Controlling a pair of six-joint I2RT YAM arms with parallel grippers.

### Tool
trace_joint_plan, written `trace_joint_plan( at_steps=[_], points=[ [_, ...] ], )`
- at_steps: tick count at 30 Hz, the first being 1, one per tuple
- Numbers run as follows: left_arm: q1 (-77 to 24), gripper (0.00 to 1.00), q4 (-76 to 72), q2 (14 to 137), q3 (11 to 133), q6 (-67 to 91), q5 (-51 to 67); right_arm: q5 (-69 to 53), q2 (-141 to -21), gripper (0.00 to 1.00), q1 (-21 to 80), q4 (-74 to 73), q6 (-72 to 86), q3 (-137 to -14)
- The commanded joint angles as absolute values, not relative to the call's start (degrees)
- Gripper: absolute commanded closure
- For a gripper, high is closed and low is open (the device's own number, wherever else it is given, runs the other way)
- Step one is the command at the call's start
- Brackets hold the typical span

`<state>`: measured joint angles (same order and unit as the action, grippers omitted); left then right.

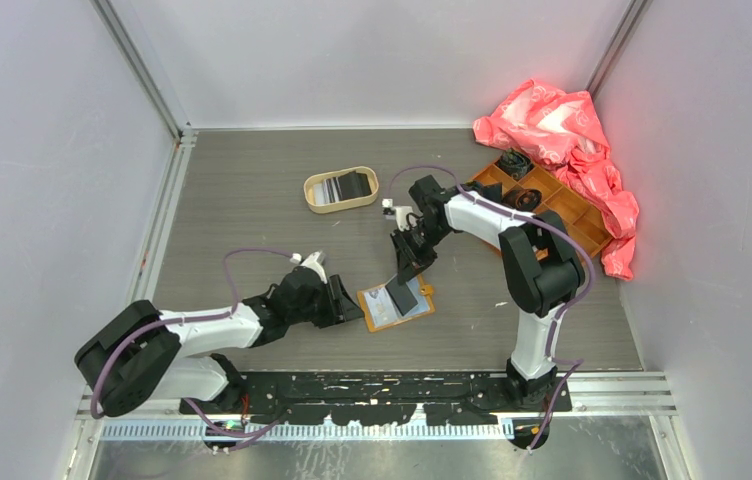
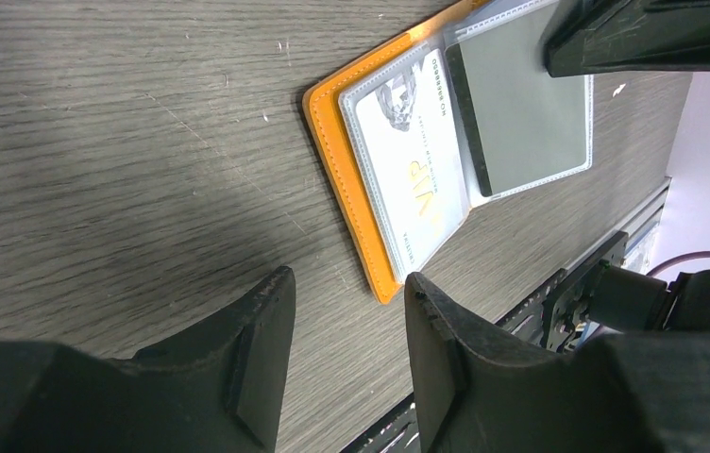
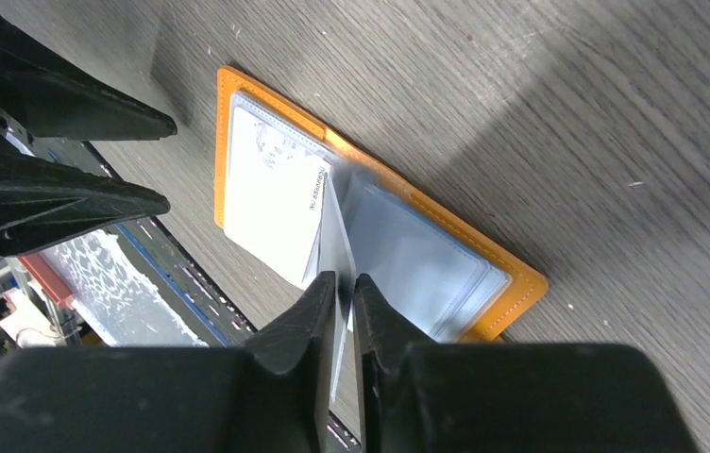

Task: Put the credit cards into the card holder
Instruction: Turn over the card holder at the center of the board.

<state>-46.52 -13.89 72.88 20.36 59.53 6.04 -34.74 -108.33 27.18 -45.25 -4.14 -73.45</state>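
Seen from overhead, the orange card holder (image 1: 414,313) lies open on the grey table (image 1: 252,210) in front of the two arms, its long axis running roughly left to right. The right gripper (image 1: 407,275) hangs directly above it, clamped on a clear sleeve page with a black card (image 1: 402,297) in it that slants down towards the centre fold. The left gripper (image 1: 352,305) sits just off the holder's left edge. More cards wait in the oval tray (image 1: 312,203) farther back. From the left wrist, that gripper's jaws stand apart with nothing between them. The holder's near corner lies just beyond the fingertips, a white VIP card (image 2: 408,160) is already seated under clear plastic, and the black card shows flat-on beside it. From the right wrist, the fingers pinch the sleeve page edge-on, its far end hinged at the fold. The coming move looks likely to turn the sleeve page over about the fold, with the right arm placed to make it and the left near enough to steady the holder.
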Motion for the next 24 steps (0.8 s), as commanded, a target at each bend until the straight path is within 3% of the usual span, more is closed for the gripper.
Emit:
trace_joint_plan(
  at_steps=[1,11,24],
  points=[
    [-46.4,0.53,-14.4,71.2,21.0,58.6,5.8,-38.3,-107.0,0.79,26.9,-45.0,-3.9,-74.9],
    [-46.4,0.53,-12.9,68.4,20.5,58.6,5.4,-50.9,-108.2,0.67,26.9,-46.1,-4.7,-74.7],
    [-46.4,0.54,-8.0,60.7,19.2,58.1,3.1,-59.0,-112.0,0.66,27.9,-40.5,-0.1,-72.0]
  ],
)
